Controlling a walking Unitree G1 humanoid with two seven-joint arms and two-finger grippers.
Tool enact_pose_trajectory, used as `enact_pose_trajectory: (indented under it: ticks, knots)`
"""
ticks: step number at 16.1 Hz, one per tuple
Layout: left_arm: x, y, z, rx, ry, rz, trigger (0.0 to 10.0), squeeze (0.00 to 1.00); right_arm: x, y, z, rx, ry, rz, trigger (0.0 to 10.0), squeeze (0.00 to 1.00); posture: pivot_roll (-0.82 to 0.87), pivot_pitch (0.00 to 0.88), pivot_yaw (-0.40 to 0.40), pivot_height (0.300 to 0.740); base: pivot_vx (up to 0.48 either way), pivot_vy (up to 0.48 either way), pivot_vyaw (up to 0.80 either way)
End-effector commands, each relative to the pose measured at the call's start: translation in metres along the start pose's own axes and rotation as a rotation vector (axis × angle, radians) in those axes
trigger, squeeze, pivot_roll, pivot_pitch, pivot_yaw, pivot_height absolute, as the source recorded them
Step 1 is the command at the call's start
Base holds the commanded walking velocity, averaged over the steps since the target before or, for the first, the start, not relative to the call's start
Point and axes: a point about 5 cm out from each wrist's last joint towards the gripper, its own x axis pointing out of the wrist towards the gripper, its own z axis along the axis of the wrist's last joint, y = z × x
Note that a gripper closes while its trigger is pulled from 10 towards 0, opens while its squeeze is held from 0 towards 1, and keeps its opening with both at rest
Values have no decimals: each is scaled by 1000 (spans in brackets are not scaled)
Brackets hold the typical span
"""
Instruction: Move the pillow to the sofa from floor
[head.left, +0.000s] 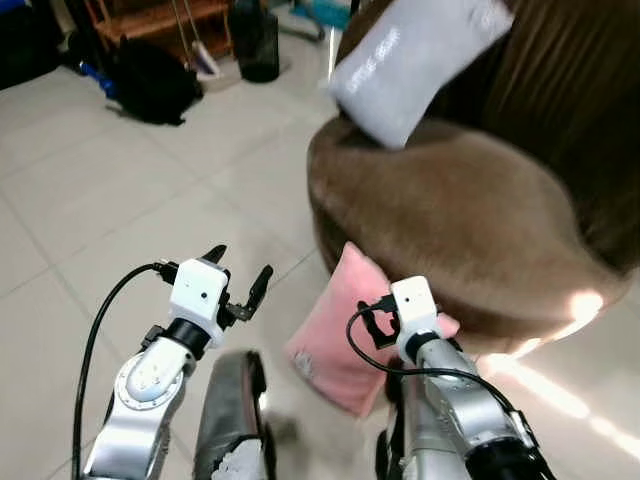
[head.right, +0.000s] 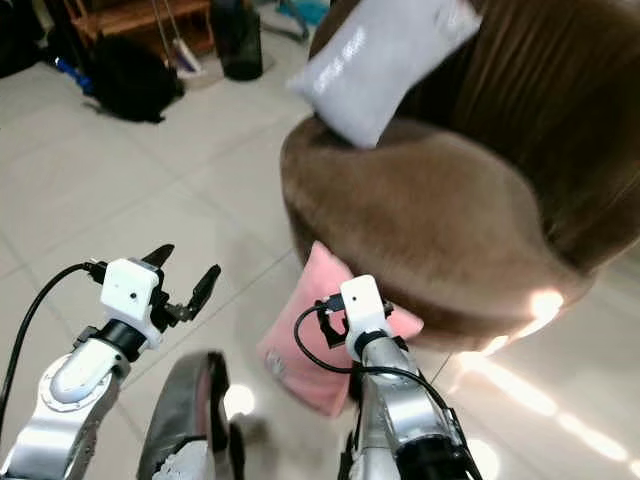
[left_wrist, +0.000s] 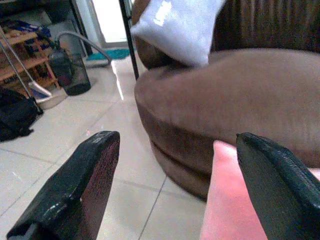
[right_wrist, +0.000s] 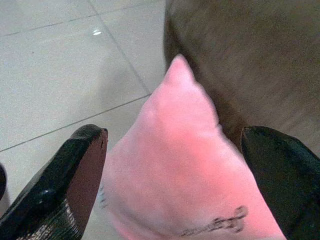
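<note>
The right gripper (right_wrist: 175, 180) hangs just above the pink pillow (head.left: 335, 335), fingers spread wide with the pillow between them, not clamped. The left gripper (head.left: 240, 275) is raised beside it over the tiled floor (head.left: 120, 200), fingers also apart and empty. The pillow stands on the floor, leaning against the base of the brown sofa (head.left: 450, 210). A grey pillow (head.left: 410, 55) lies on the sofa. Farther back, a black bag (head.left: 150, 80) rests on the floor.

Two pillows, one pink (head.left: 335, 340) and one grey (head.left: 415, 55); one brown sofa (head.left: 470, 215); two pincers.
</note>
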Motion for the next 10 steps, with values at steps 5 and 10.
enact_pose_trajectory:
  ticks: [5,10]
  knots:
    - [-1,10,21,-25,-64,-7,10000,0,13,-13,12,283,-50,-111,10000,0,89,257,37,495,0,0,0]
    - [-5,12,30,-4,-70,-10,10000,0,27,-24,16,511,-46,-225,10000,612,133,297,33,495,0,0,0]
